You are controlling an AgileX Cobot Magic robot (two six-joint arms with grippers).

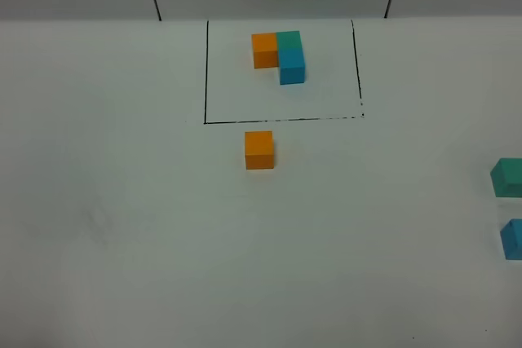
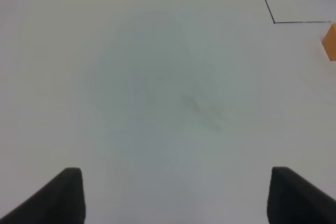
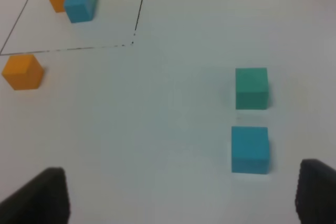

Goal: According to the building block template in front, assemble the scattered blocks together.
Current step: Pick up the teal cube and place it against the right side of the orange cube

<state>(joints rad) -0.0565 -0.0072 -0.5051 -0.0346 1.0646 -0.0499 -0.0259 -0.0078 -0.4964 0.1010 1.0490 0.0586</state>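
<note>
1 orange block [image 1: 259, 150] nr template [image 1: 280, 56].

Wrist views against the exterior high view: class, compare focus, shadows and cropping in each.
Exterior high view: even light, faint shadows, the loose orange block sharp, the green block and blue block cropped at the edge. Left wrist view: soft, the left gripper a dark blur. Right wrist view: the right gripper out of focus.
</note>
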